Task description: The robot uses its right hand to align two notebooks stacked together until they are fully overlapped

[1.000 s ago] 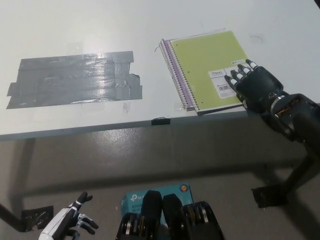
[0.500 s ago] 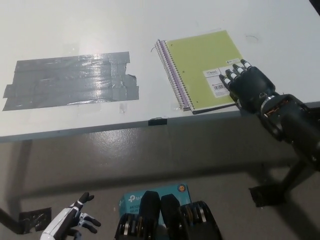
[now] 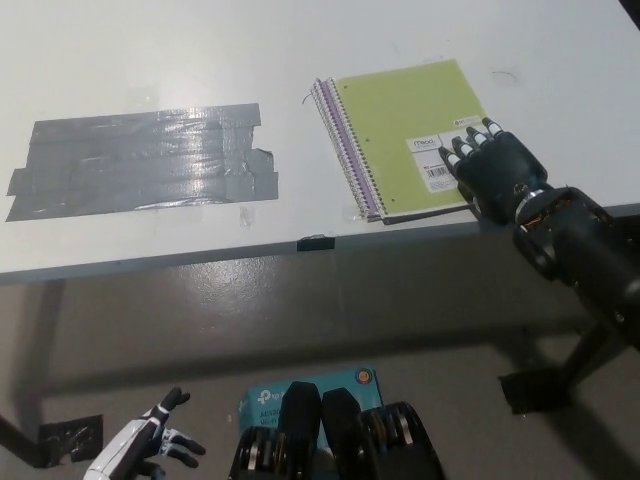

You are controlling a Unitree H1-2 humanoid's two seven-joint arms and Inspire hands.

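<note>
Two notebooks (image 3: pixel 405 135) lie stacked on the table (image 3: pixel 150 50), right of centre and close to the near edge, spiral side to the left. The right hand (image 3: pixel 495 170) rests flat on the stack's near right corner, its arm trailing off the near edge to the right. Well to the left on the table sits a tape patch (image 3: pixel 140 160). Below the table, on the floor, a box (image 3: pixel 265 400) sits near the middle, and the left hand (image 3: pixel 145 455) hangs at the near left.
</note>
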